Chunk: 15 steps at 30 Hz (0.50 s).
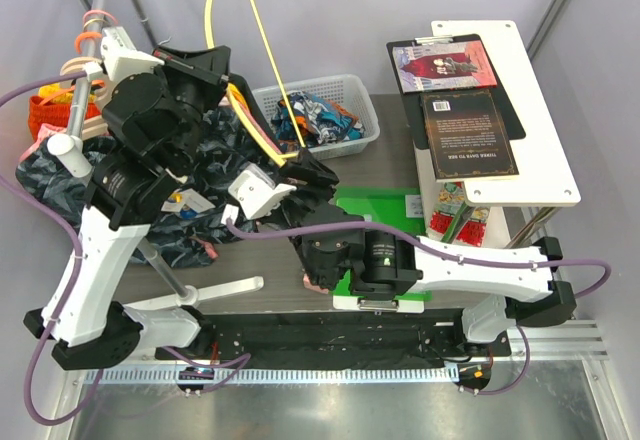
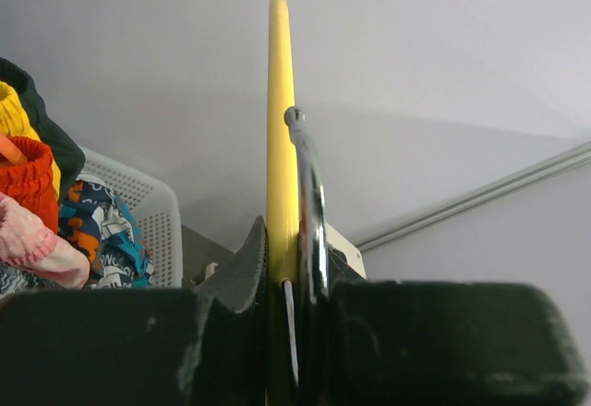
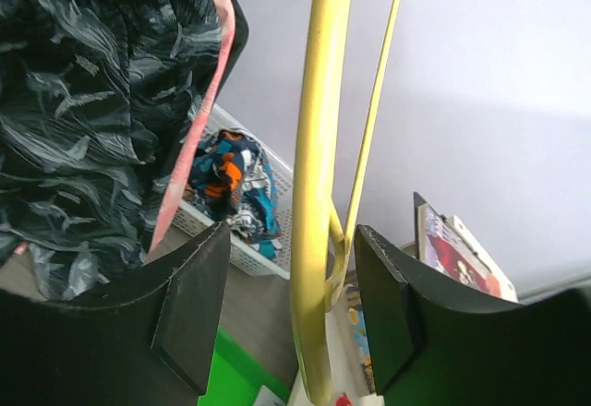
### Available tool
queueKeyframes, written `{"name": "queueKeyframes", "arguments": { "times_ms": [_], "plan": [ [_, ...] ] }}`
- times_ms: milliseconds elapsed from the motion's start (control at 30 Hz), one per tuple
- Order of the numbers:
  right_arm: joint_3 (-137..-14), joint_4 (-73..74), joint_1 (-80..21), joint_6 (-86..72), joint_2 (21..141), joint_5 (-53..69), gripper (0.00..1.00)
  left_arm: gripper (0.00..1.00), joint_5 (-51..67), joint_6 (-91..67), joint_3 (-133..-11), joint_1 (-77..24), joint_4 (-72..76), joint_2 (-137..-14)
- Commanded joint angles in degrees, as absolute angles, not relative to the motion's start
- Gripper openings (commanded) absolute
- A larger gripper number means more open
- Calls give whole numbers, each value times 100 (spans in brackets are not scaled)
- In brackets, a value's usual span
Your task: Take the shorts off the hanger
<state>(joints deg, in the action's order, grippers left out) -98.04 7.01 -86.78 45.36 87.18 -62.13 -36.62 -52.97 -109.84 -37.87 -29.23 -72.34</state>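
Shorts [image 1: 318, 120]: bunched in the white basket [image 1: 365, 88] at the far middle of the worktop [image 1: 392, 165], off the hanger [image 1: 262, 32].
Hanger: bare, held up over the dark leaf-print garment [image 1: 232, 150], hook by the left fingers.
Left fingers [image 2: 249, 263]: clamped on one arm of the hanger.
Right fingers [image 3: 194, 304]: apart, one on either side of the hanger's lower end; contact unclear.

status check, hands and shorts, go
Left hand shut on the hanger. Right hand open, straddling the hanger's arm. Shorts off it, lying in the white basket. Nothing blocking.
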Motion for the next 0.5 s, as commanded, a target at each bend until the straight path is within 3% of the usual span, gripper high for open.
{"name": "queueKeyframes", "arguments": {
  "times_ms": [0, 100, 133, 200, 233, 267, 367, 400, 433, 467],
  "plan": [
    [-9440, -1061, -8701, 5957, 8640, -6565, 60, 0, -3850, -5634, -10987, -3779, -2847, -7084],
    [-8914, -2430, -8701, 7212, 8692, -6644, 54, 0, -3815, -5722, -10934, -3779, -2892, -7049],
    [-8668, -3426, -8701, 7546, 8710, -6645, 43, 0, -3814, -5774, -10899, -3779, -2892, -7031],
    [-8605, -3988, -8701, 8179, 8815, -6610, 28, 0, -3762, -5818, -10863, -3779, -2883, -7014],
    [-8604, -4347, -8701, 8304, 8842, -6583, 12, 0, -3710, -5818, -10828, -3779, -2839, -7005],
    [-8604, -4446, -8692, 8384, 8877, -6557, 2, 1, -3665, -5792, -10837, -3779, -2821, -7005],
    [-8578, -4465, -8701, 8473, 8816, -6478, 1, 3, -3358, -5539, -10898, -3779, -2734, -7022],
    [-8526, -4474, -8692, 8473, 8772, -6460, 1, 9, -3262, -5494, -10907, -3779, -2716, -6996],
    [-8421, -4456, -8701, 8447, 8711, -6451, 1, 24, -3130, -5450, -10855, -3779, -2690, -6961],
    [-8359, -4439, -8701, 8394, 8658, -6442, 1, 32, -3042, -5319, -10767, -3779, -2489, -6900]
  ]
}}
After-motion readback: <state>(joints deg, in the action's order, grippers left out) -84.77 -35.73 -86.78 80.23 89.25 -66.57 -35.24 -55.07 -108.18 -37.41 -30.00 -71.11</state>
